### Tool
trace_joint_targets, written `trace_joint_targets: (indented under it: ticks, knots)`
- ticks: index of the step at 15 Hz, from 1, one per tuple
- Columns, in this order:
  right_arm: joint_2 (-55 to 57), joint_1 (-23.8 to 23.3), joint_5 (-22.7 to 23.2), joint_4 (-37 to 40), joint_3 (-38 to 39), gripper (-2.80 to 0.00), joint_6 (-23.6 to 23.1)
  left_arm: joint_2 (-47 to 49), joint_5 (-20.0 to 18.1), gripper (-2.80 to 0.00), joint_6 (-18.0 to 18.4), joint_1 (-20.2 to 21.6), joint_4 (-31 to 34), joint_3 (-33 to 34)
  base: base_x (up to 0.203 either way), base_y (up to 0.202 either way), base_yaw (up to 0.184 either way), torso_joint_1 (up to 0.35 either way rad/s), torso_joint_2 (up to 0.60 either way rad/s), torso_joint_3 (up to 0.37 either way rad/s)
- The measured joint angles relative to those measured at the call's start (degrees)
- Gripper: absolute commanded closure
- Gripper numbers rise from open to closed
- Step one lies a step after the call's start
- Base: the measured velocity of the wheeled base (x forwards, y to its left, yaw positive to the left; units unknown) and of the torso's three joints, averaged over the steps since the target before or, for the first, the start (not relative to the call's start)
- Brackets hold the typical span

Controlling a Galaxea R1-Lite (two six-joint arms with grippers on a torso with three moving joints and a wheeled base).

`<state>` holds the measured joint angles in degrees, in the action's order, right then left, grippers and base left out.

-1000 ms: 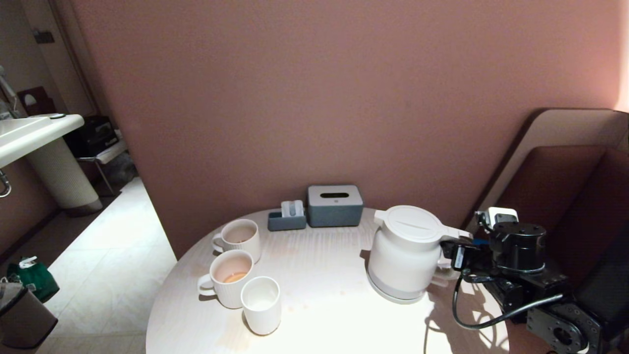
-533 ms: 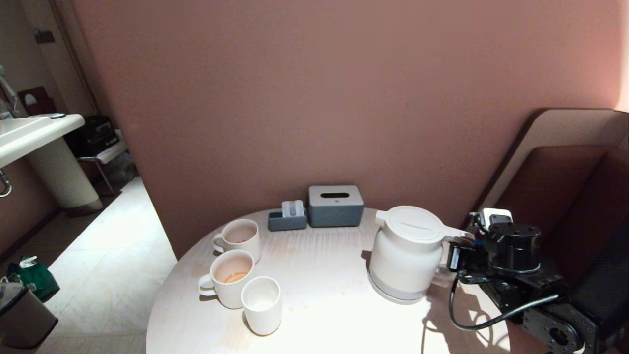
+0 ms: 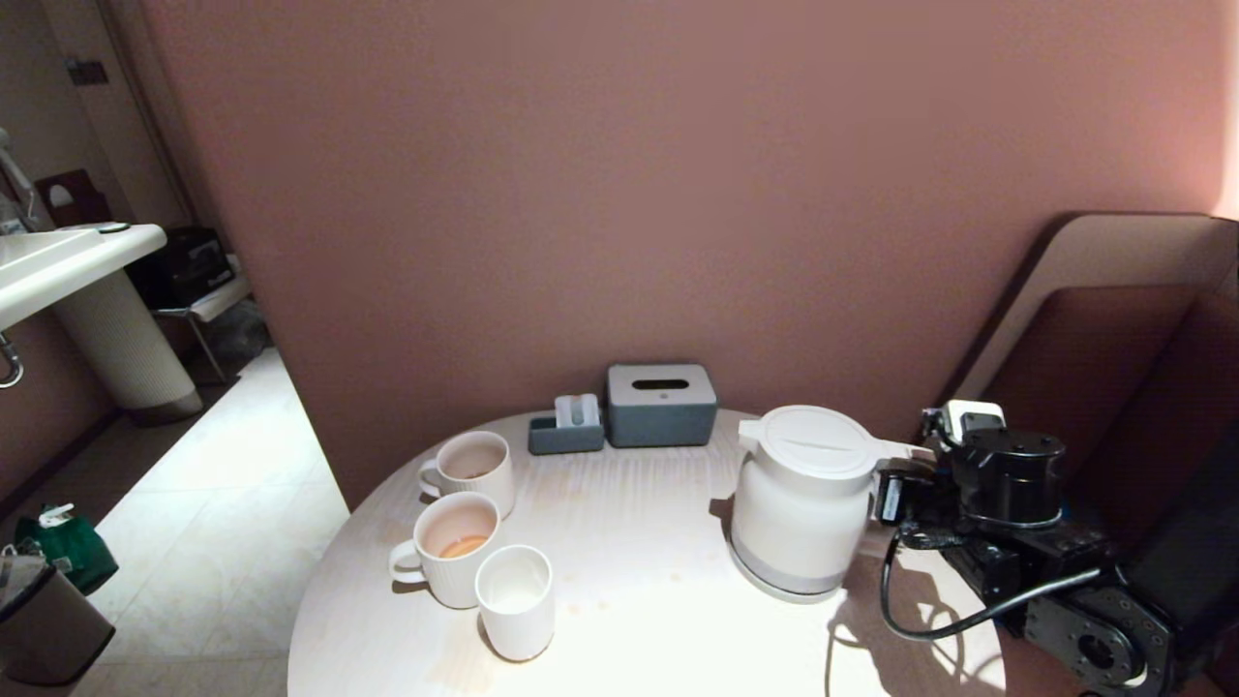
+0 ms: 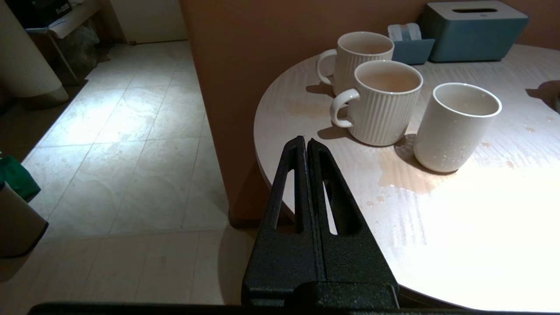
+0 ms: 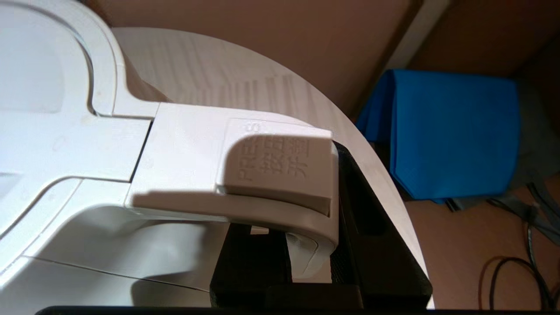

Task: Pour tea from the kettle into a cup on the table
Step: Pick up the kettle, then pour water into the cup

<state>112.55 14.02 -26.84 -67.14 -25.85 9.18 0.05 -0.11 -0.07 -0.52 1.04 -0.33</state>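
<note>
left gripper (image 4: 306, 144): black ridged fingers pressed together, empty, low centre of its wrist view
mugs (image 3: 455, 518): two ribbed, handled, lower left
cup (image 3: 515, 600): smooth white tumbler, lower left
table (image 3: 639, 542): round, pale grained top
kettle (image 3: 803, 499): squat white, centre-right
right gripper (image 5: 315, 245): clamped around kettle's angular handle

The kettle (image 5: 87, 144) ran off the right wrist view's edge, its spout unseen there. Its handle (image 5: 245, 175) hid the tip of the left pincer. The bench (image 3: 658, 620) was cut by the head view's bottom edge.
</note>
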Motion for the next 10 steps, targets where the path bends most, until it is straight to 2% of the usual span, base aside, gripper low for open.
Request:
trace_joint_targets:
  ticks: [2,6,10]
  knots:
    - [-2.0,-0.1,0.5,2.5,-1.5,0.00,-0.2,0.0,0.0,0.00,0.0,0.0,0.0,0.0,0.000,0.000,0.000,0.000,0.00,0.000]
    - [-7.7,-0.5,0.9,13.3,-7.1,0.00,0.0,0.0,0.0,0.00,0.0,0.0,0.0,0.0,0.000,0.000,0.000,0.000,0.00,0.000]
    - [-11.6,-0.4,2.4,17.7,-10.7,0.00,0.0,0.0,0.0,0.00,0.0,0.0,0.0,0.0,0.000,0.000,0.000,0.000,0.00,0.000]
